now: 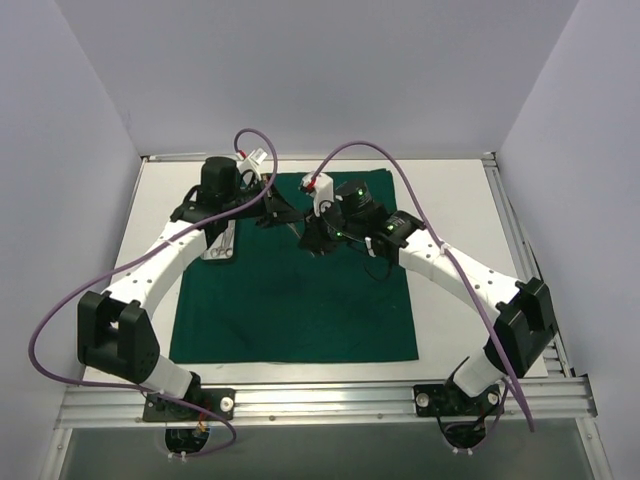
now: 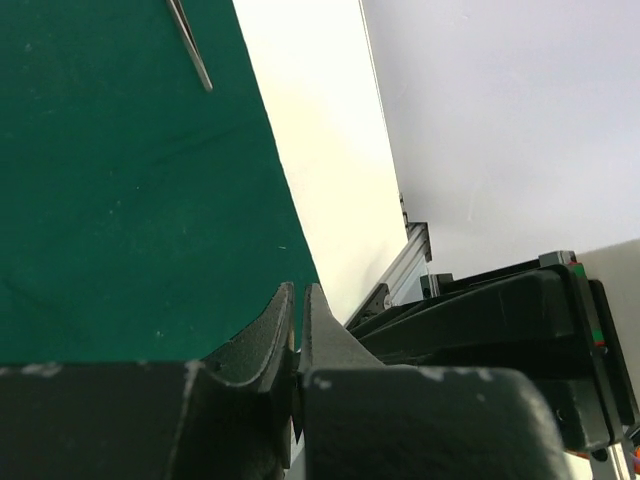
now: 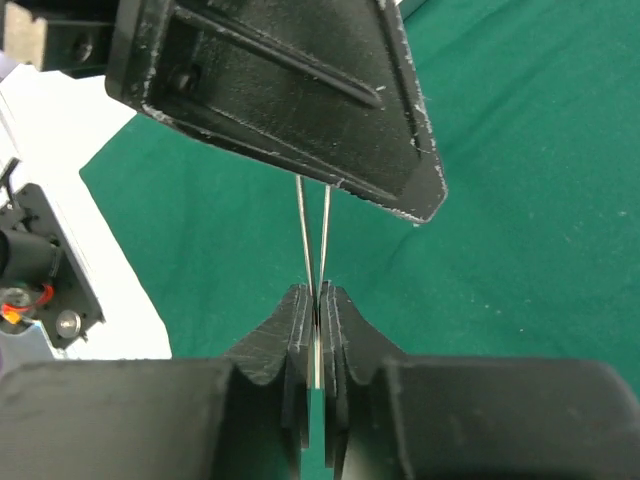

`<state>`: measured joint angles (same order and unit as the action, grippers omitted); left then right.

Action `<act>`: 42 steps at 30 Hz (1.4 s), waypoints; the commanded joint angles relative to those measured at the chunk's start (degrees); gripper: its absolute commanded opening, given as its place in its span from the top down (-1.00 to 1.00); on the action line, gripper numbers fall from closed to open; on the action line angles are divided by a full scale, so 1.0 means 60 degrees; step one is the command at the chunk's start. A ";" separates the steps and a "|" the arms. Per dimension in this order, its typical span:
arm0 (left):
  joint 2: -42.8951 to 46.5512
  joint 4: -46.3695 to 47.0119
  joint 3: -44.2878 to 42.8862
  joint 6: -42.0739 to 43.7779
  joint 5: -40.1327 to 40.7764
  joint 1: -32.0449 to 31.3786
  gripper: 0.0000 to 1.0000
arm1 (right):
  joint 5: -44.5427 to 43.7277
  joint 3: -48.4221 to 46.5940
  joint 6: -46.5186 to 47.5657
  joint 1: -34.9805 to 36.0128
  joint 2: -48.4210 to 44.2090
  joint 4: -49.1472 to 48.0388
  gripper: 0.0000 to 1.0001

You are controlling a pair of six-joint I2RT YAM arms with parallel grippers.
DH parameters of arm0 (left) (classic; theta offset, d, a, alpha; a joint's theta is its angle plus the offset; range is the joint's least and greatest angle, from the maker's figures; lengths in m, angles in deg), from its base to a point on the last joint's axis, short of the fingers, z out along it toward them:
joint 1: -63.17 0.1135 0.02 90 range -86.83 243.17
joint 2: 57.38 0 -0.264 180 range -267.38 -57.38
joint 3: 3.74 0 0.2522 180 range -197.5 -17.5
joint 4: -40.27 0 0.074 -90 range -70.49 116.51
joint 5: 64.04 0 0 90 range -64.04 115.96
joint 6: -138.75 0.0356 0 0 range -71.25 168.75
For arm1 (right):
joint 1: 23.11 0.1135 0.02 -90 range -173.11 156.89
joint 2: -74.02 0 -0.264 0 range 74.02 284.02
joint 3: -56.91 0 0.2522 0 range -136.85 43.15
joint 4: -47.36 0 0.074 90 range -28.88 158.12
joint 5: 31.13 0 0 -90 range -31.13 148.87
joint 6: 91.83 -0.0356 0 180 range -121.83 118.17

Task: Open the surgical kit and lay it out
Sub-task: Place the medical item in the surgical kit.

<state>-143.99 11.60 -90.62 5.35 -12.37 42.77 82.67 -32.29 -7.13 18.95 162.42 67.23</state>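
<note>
- Cloth, dark green (image 1: 290, 310), is seen from the top external camera spread flat as a near-square drape on the white table (image 1: 465, 210), its edges roughly parallel to the table's.
- Steel tray (image 1: 222, 250) is noted at the cloth's left edge, partly under the left arm, its long axis running near to far.
- Left gripper (image 1: 285, 215) and right gripper (image 1: 318, 240) are met close together over the far half of the cloth; no instrument can be made out at this size.
- Left wrist: left gripper (image 2: 299, 330) is seen with fingers pressed together, nothing visible between them. A thin steel tip (image 2: 190, 45) is seen against the cloth (image 2: 120, 200), pointing down and slightly right in frame; its handles are cut off.
- Right wrist: right gripper (image 3: 317, 310) is clamped on a thin steel instrument (image 3: 324, 240). Two slim shanks run straight away from the fingers, spreading slightly, and are hidden behind the left gripper (image 3: 300, 110), above the cloth (image 3: 520, 200).
</note>
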 commanded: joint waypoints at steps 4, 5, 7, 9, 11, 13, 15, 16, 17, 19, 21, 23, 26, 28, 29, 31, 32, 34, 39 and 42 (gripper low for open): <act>-0.0038 0.0494 -0.0337 -0.0267 -0.0439 0.0104 0.38 | -0.0186 -0.0084 0.0005 0.0079 0.0179 -0.0197 1.00; -0.0009 0.0494 -0.0308 -0.0267 -0.0337 0.0163 0.27 | -0.0258 -0.0054 -0.0068 0.0094 0.0164 -0.0256 1.00; 0.0166 0.0480 -0.0264 -0.0267 -0.0161 0.0512 -0.20 | -0.0507 0.0019 -0.0200 0.0065 0.0179 -0.0315 1.00; 0.0313 0.0202 -0.0220 -0.0092 0.0204 0.0865 -0.39 | -0.0625 0.0034 -0.0273 0.0036 0.0281 -0.0286 1.00; 0.0606 -0.0206 -0.0177 0.0156 0.0468 0.1509 -0.52 | -0.0669 0.0049 -0.0332 -0.0052 0.0485 -0.0257 1.00; 0.0970 -0.0413 -0.0045 0.0347 0.0893 0.2137 -0.56 | -0.0844 0.0078 -0.0550 -0.0169 0.0618 -0.0213 1.00; 0.1221 -0.0721 0.0101 0.0582 0.1172 0.2476 -0.60 | -0.0933 0.0064 -0.0771 -0.0535 0.0939 -0.0140 1.00; 0.1396 -0.0765 0.0146 0.0713 0.1274 0.2579 -0.61 | -0.1020 0.0049 -0.0989 -0.0696 0.1187 -0.0110 1.00; 0.1427 -0.0925 0.0161 0.0801 0.1290 0.2696 -0.61 | -0.1325 0.0049 -0.1137 -0.0857 0.1291 -0.0110 1.00; 0.1485 -0.1087 0.0233 0.0948 0.1305 0.2712 -0.61 | -0.1518 -0.0082 -0.1386 -0.1384 0.1743 -0.0037 1.00; 0.1515 -0.1132 0.0365 0.1051 0.1290 0.2712 -0.61 | -0.1825 -0.0273 -0.1606 -0.1822 0.2052 0.0109 1.00; 0.1559 -0.1147 0.0585 0.1110 0.1334 0.2712 -0.60 | -0.2104 -0.0697 -0.1651 -0.2014 0.2579 0.0285 1.00; 0.1544 -0.1132 0.0761 0.1168 0.1290 0.2727 -0.60 | -0.2265 -0.1385 -0.1753 -0.2396 0.3414 0.0680 1.00; 0.1500 -0.1132 0.0790 0.1169 0.1232 0.2727 -0.59 | -0.2937 -0.1766 -0.1812 -0.2557 0.4071 0.1105 1.00; 0.1471 -0.1103 0.0791 0.1183 0.1202 0.2727 -0.59 | -0.3099 -0.2058 -0.1812 -0.2615 0.4264 0.1294 1.00; 0.1442 -0.1044 0.0791 0.1168 0.1158 0.2727 -0.59 | -0.3291 -0.2294 -0.1841 -0.2776 0.4790 0.1369 1.00; 0.1427 -0.1030 0.0791 0.1183 0.1144 0.2727 -0.59 | -0.3320 -0.2498 -0.1899 -0.2835 0.4938 0.1428 1.00; 0.1383 -0.1015 0.0776 0.1198 0.1100 0.2727 -0.59 | -0.3597 -0.2617 -0.2046 -0.2879 0.5260 0.1443 1.00; 0.1208 -0.0883 0.0820 0.1168 0.0910 0.2712 -0.59 | -0.4404 -0.2836 -0.2368 -0.2967 0.5598 0.1487 1.00; 0.1120 -0.0854 0.0820 0.1183 0.0851 0.2727 -0.59 | -0.4551 -0.2837 -0.2442 -0.3070 0.5716 0.1545 1.00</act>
<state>-136.77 4.69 -85.38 11.56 -5.85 59.10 59.52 -46.91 -20.20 1.34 196.76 74.31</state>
